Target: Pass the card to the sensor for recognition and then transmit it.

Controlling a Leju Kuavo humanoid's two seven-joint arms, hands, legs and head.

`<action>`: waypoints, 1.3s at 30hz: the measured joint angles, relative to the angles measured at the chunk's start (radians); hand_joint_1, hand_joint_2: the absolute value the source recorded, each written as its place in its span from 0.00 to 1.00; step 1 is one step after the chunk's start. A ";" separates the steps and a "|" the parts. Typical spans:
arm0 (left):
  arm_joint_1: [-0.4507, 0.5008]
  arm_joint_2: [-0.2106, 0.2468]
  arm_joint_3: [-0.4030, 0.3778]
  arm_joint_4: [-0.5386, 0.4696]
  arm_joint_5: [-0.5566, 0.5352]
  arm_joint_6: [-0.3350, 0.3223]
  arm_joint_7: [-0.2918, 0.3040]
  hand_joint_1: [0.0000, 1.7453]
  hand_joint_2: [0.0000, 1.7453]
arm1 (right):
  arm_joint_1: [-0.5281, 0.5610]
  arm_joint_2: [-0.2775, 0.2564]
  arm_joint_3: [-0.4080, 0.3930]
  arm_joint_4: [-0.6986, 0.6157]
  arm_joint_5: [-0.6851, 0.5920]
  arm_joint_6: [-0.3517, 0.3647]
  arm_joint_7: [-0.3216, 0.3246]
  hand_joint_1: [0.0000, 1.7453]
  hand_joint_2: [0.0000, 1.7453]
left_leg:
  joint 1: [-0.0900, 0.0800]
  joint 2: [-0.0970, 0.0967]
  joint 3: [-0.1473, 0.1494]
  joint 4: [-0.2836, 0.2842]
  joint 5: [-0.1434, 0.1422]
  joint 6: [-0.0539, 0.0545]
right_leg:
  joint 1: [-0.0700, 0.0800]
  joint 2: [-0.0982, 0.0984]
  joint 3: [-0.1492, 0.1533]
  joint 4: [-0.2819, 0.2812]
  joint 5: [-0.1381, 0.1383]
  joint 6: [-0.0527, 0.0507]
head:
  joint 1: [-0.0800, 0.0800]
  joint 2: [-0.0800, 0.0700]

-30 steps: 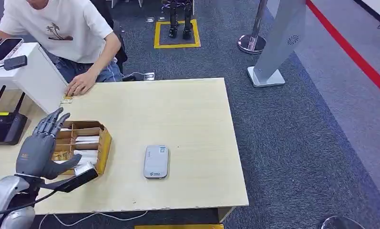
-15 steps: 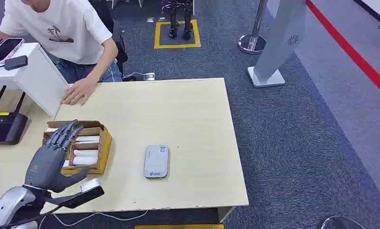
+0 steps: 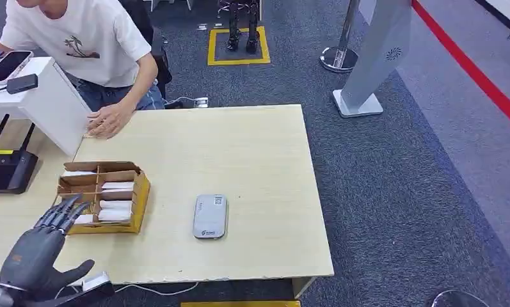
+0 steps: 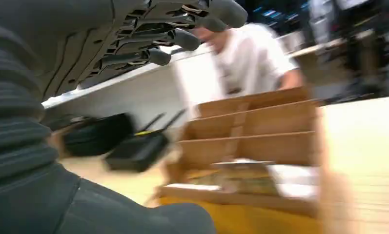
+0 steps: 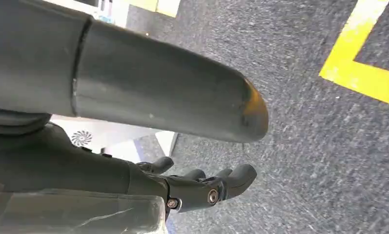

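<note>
My left hand (image 3: 36, 257) hovers at the table's near left corner, fingers spread and nothing in it. It lies just short of the cardboard compartment box (image 3: 103, 197), which holds white cards (image 3: 114, 204). In the left wrist view the left hand (image 4: 85, 58) has its fingers (image 4: 182, 34) above the box (image 4: 260, 141), with cards (image 4: 241, 178) lying flat inside. The grey-white sensor (image 3: 210, 216) lies flat on the table to the right of the box. My right hand (image 5: 114, 165) hangs over grey carpet, empty, its fingers (image 5: 212, 187) loosely bent.
A person in a white shirt (image 3: 79, 38) sits at the far left with a hand (image 3: 110, 119) on the table's far corner. A black router (image 3: 6, 171) and a white box (image 3: 44, 96) stand left of the table (image 3: 252, 160). A grey stand (image 3: 374, 64) rises beyond.
My left hand has pulled back from over the box toward the table's near edge and dropped lower. The person's hand stayed at the far corner.
</note>
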 joint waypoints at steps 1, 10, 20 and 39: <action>0.013 0.010 0.019 0.000 0.000 0.000 0.001 0.00 1.00 | 0.000 0.000 0.000 0.000 0.000 -0.001 0.002 0.00 0.00 | 0.000 -0.001 0.000 0.000 0.000 0.000 | 0.000 -0.001 0.000 0.000 0.000 0.000 | 0.000 0.000; 0.052 0.031 0.092 0.009 -0.063 -0.027 0.072 0.00 1.00 | -0.001 0.000 0.000 0.000 0.006 -0.001 0.004 0.00 0.00 | 0.000 -0.002 0.000 0.000 0.000 0.000 | 0.000 -0.001 0.001 0.000 0.000 0.000 | 0.000 0.000; -0.074 -0.010 0.119 0.124 -0.206 -0.092 0.069 0.00 1.00 | -0.010 0.000 0.000 0.000 0.021 0.003 0.008 0.00 0.00 | 0.000 -0.004 0.000 0.000 0.001 0.000 | 0.000 -0.004 0.001 0.000 0.000 0.000 | 0.000 0.000; -0.303 -0.193 0.038 0.377 -0.195 -0.102 0.024 0.00 1.00 | -0.027 0.000 0.000 0.000 0.036 0.018 0.016 0.00 0.00 | 0.000 -0.004 0.000 0.000 0.002 0.000 | 0.000 -0.003 0.001 0.000 0.001 0.000 | 0.000 0.000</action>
